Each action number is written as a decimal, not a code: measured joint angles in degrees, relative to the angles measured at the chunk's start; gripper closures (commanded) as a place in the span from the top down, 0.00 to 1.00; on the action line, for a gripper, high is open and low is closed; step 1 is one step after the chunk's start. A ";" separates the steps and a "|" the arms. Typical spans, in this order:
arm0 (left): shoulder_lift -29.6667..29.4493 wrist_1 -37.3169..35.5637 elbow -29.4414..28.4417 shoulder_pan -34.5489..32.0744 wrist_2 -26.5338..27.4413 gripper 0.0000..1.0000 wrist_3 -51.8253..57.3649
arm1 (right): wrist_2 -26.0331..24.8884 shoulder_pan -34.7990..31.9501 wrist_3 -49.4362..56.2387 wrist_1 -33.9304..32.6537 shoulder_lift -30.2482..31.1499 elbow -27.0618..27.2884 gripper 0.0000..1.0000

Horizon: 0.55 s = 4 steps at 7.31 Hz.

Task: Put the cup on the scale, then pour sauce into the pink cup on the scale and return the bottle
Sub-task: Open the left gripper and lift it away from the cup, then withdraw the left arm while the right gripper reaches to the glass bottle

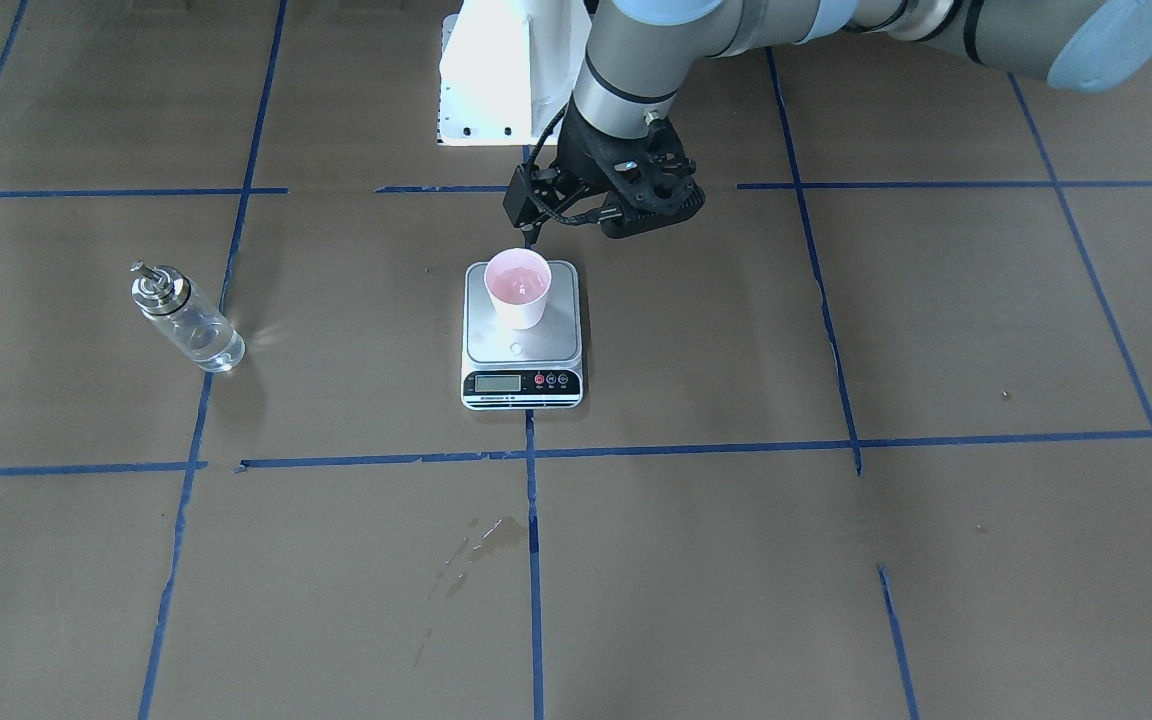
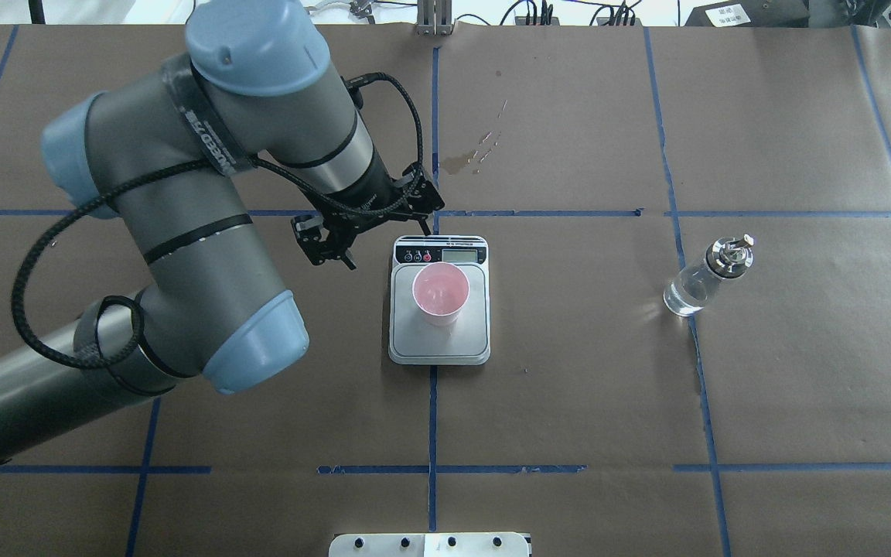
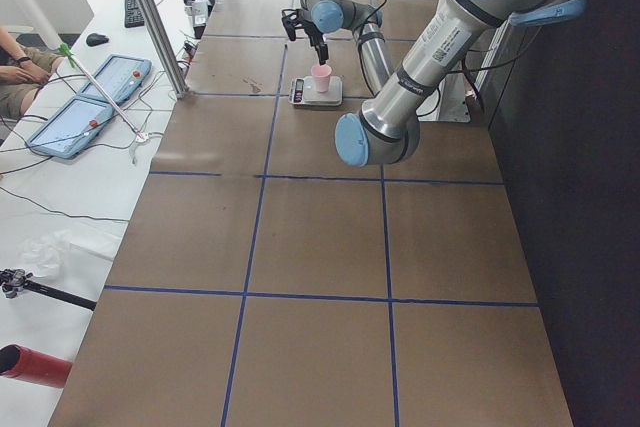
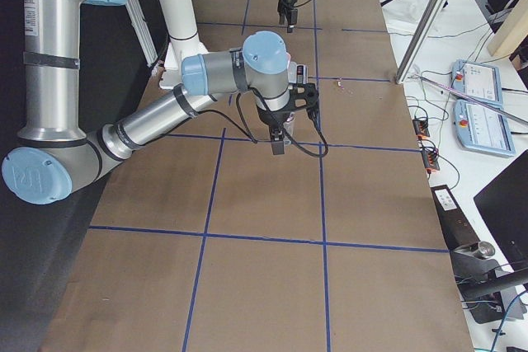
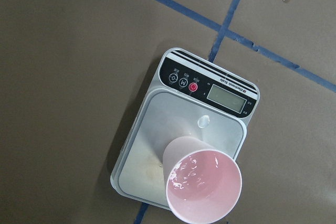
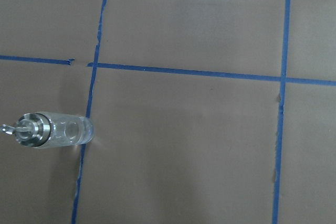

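The pale pink cup (image 1: 518,288) stands upright on the silver platform of the scale (image 1: 522,385), toward its robot-side end. It also shows in the overhead view (image 2: 440,293) and the left wrist view (image 5: 203,187), with wet glints inside. My left gripper (image 2: 329,247) hangs beside the scale's display end, apart from the cup, and looks open and empty. The clear glass bottle (image 2: 701,282) with its silver spout cap stands alone on the table to my right and shows in the right wrist view (image 6: 52,129). My right gripper (image 4: 279,142) shows only in the exterior right view, open and empty.
Brown paper with blue tape lines (image 2: 434,433) covers the table. A wet spill lies beyond the scale. A white mounting plate (image 2: 430,544) sits at the robot-side edge. Tablets and cables (image 3: 90,107) lie on a side bench.
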<state>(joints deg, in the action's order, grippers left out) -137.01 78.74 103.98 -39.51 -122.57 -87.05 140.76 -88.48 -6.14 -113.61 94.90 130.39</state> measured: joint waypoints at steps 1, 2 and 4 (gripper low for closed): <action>0.11 -2.65 1.13 -2.71 -0.50 1.00 3.70 | -1.05 4.53 -8.49 0.17 -0.07 4.15 1.00; 0.85 -4.58 2.17 -5.36 -0.72 1.00 7.59 | -2.99 8.73 -16.93 2.79 -0.09 7.08 1.00; 5.17 -6.27 4.93 -11.37 -0.81 1.00 16.68 | -11.02 17.69 -33.72 12.91 0.21 9.19 0.99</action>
<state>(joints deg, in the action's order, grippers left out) -131.83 72.46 108.91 -50.88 -123.39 -70.38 129.74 -70.79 -39.86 -100.70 95.11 139.57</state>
